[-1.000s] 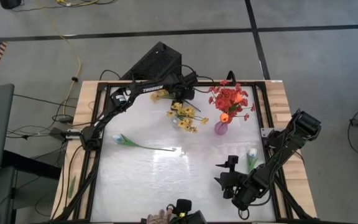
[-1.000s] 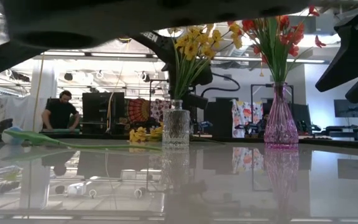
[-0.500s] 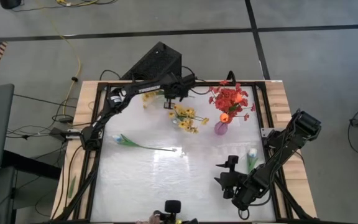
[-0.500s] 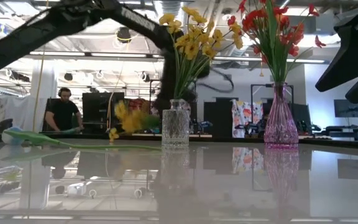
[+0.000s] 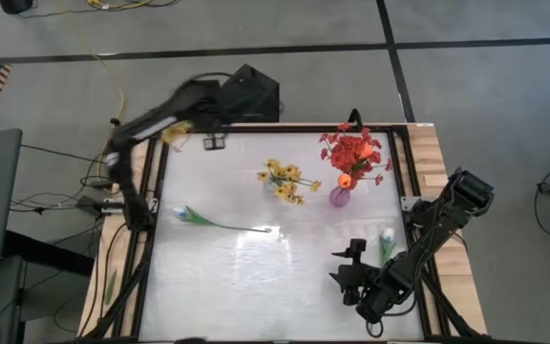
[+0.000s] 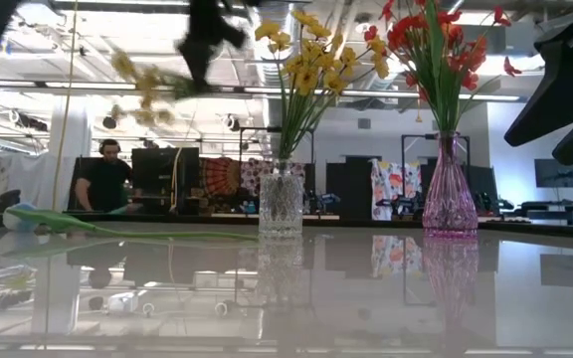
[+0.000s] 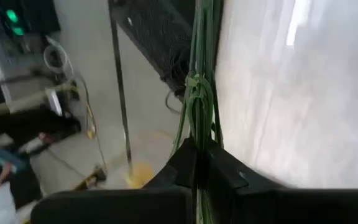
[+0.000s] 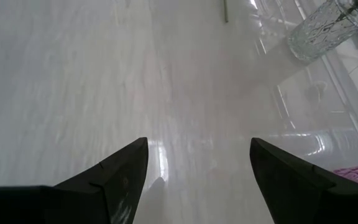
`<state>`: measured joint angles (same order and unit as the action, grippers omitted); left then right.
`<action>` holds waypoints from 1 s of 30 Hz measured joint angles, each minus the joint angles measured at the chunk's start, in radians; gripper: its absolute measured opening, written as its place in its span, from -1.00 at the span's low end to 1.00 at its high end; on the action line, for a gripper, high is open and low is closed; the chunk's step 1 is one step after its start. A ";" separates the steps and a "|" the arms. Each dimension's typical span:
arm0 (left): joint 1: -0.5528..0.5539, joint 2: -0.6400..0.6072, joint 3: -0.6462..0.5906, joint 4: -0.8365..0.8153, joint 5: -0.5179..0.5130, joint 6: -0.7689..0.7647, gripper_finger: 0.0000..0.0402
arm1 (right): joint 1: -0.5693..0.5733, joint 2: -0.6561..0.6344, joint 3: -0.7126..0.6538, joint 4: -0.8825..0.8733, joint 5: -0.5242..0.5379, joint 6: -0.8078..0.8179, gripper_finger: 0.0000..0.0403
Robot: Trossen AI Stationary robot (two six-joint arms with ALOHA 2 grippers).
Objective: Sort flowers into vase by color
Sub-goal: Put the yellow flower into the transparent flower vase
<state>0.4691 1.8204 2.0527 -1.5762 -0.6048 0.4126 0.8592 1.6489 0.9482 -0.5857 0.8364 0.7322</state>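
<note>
My left gripper [image 5: 208,134] is high over the table's far left corner, shut on a yellow flower spray [image 5: 173,137], which is blurred in the low view [image 6: 142,85]. More yellow flowers [image 5: 285,177] stand in the clear vase [image 6: 282,199]. Red flowers [image 5: 356,151] and an orange tulip [image 5: 345,180] stand in the purple vase [image 6: 450,194]. One white tulip [image 5: 181,212] lies flat on the table at the left. Another white tulip [image 5: 388,234] lies at the right, beside my right arm. My right gripper [image 5: 347,269] hangs open near the front right, holding nothing. My left gripper pinches the spray's bundle of green stems [image 7: 197,140] between its two shut fingers. The stems run out ahead past the fingertips. The spray is lifted clear of the table, with its blossoms [image 5: 173,137] out toward the table's left side.
A black box [image 5: 246,91] sits just beyond the far edge. The two vases stand close together at the far centre. People and equipment show in the room behind the table in the low view. The table's middle and near part is bare glossy surface [image 5: 246,277].
My left gripper has shut on the yellow spray that lay at the far edge near the clear vase. It has lifted the spray clear and swung fast up and toward the table's far left corner. The spray has gone from table height to high in the low view.
</note>
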 joint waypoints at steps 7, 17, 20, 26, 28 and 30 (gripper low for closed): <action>-0.108 -0.209 -0.118 0.007 -0.112 -0.002 -1.00 | -0.017 0.000 0.000 0.025 0.003 -0.008 0.52; -0.384 -0.334 -0.473 0.017 -0.435 0.182 -1.00 | -0.045 0.000 0.000 0.096 0.002 -0.043 0.52; -0.459 -0.330 -0.594 0.102 -0.531 0.270 -1.00 | -0.050 0.000 0.000 0.136 0.001 -0.086 0.52; -0.536 -0.329 -0.775 0.424 -0.676 0.577 -1.00 | -0.063 0.000 0.000 0.185 0.001 -0.133 0.52; -0.536 -0.330 -0.809 0.516 -0.706 0.649 -1.00 | -0.070 0.000 0.000 0.185 0.000 -0.133 0.52; -0.535 -0.330 -0.832 0.596 -0.708 0.695 -1.00 | -0.072 0.000 0.000 0.185 0.000 -0.132 0.52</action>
<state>-0.0656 1.4906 1.2210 -0.9802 -1.3127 1.1072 0.7873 1.6493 0.9482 -0.4003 0.8364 0.6002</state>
